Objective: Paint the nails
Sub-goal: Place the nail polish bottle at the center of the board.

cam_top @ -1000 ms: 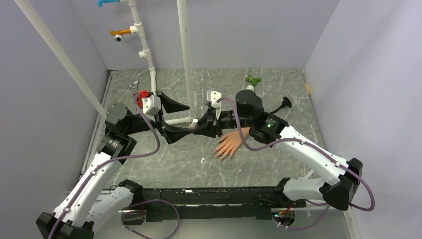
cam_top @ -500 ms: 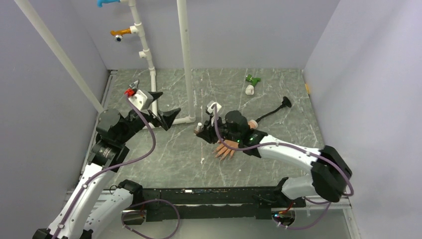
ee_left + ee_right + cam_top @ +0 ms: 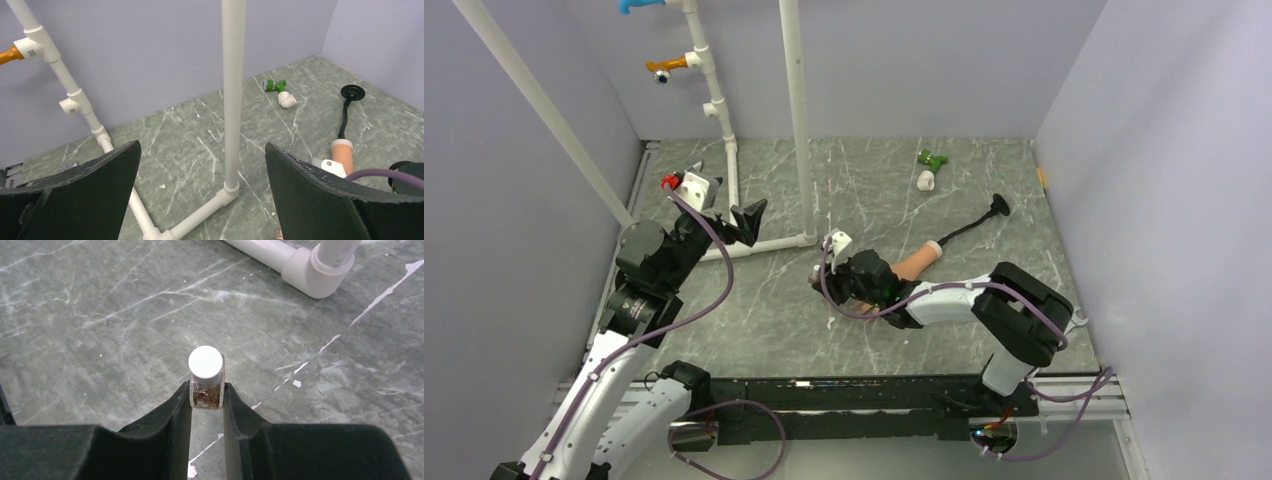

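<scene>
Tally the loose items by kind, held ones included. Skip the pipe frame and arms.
fittings: 2 (green fitting, white fitting)
mannequin hand: 1
bottle: 1
black stick: 1
tools: 2
total: 7

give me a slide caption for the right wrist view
Right jaws shut on a small white-capped bottle, marbled grey table and white pipe elbow behind
</scene>
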